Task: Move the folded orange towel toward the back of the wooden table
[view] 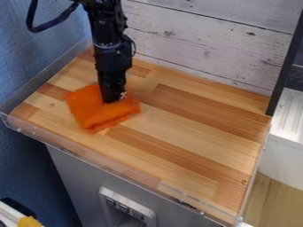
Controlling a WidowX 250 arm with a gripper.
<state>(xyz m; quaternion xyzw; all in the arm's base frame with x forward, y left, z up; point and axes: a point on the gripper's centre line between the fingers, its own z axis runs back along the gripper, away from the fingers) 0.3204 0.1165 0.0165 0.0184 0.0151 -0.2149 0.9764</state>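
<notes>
The gripper (112, 98) points down at the left part of the wooden work surface (189, 128), its tip against an orange cloth (99, 110). Folded and rumpled, the cloth lies around the tip on the left, front and right. Whether the cloth is pinched cannot be made out, since the dark tip meets its folds.
A low clear rim (89, 155) runs along the front edge. White wooden boards (201, 44) stand behind, a blue wall (35, 57) is at the left, and a black post (285, 66) rises at the back right corner.
</notes>
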